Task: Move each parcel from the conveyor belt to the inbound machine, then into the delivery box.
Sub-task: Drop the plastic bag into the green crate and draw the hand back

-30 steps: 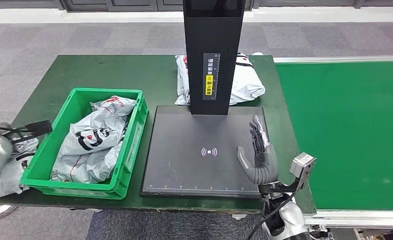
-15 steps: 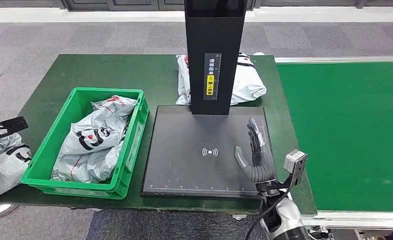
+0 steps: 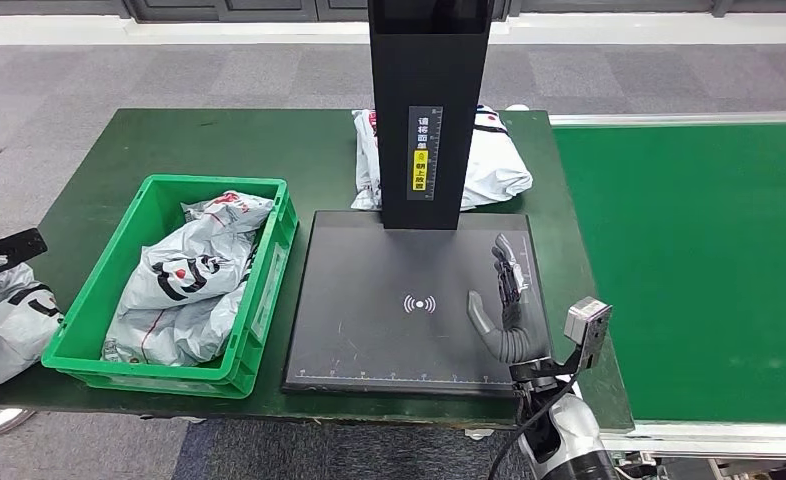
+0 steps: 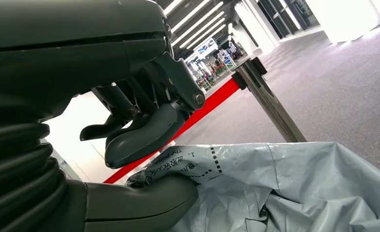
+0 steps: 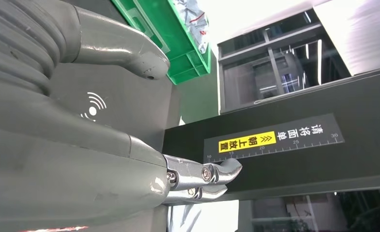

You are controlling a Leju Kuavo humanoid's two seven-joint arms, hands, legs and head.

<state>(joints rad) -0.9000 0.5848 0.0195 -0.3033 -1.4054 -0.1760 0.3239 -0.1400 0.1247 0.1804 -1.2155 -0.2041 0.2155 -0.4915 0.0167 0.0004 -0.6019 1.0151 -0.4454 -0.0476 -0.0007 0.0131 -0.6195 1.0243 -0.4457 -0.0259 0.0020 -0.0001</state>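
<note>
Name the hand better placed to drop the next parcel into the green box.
Left: the left hand already grips a grey parcel beside the green box. The right hand, open, holds nothing.

Grey carpet floor (image 3: 169,70), green-topped table (image 3: 219,145), red barrier tape w/ steel post (image 4: 268,104).

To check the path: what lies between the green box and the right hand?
In the head view, the bare black scan plate of the inbound machine lies between the green box and the right hand.
</note>
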